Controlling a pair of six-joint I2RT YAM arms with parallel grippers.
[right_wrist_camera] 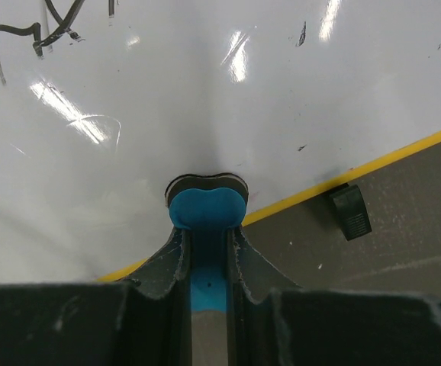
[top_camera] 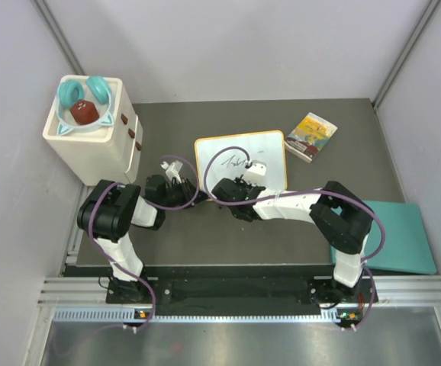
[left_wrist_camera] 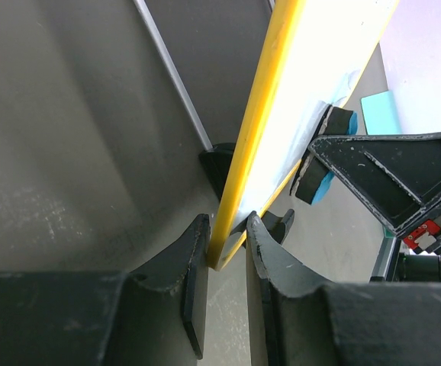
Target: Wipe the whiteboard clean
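I have the whiteboard (top_camera: 241, 156) near the middle of the dark counter (top_camera: 205, 122), its long side running left to right. I cannot tell whether it lies fully flat.

My left fingers (left_wrist_camera: 228, 238) are drawn in narrow on the orange-yellow frame at the board's left edge, one on each face, pinching it. A black foot (left_wrist_camera: 217, 164) sits on the frame just past them.

My right fingers (right_wrist_camera: 205, 238) are clamped on a blue eraser (right_wrist_camera: 205, 207). Its dark pad presses against the white surface close to the near frame edge. From the right wrist camera, the black scribbles (right_wrist_camera: 41, 30) are up and to the left of the eraser, apart from it, and a few small specks dot the board to the right. Another black foot pokes out from the frame onto the counter beside the eraser.

A small yellow-covered book (top_camera: 310, 136) lies just off the board's far right corner, not touching it. A teal mat (top_camera: 400, 236) sits at the counter's right edge, behind the right arm. At the far left stands a cream box (top_camera: 91, 145) with teal headphones (top_camera: 83, 95) and a red-brown lump (top_camera: 85, 113) on top.
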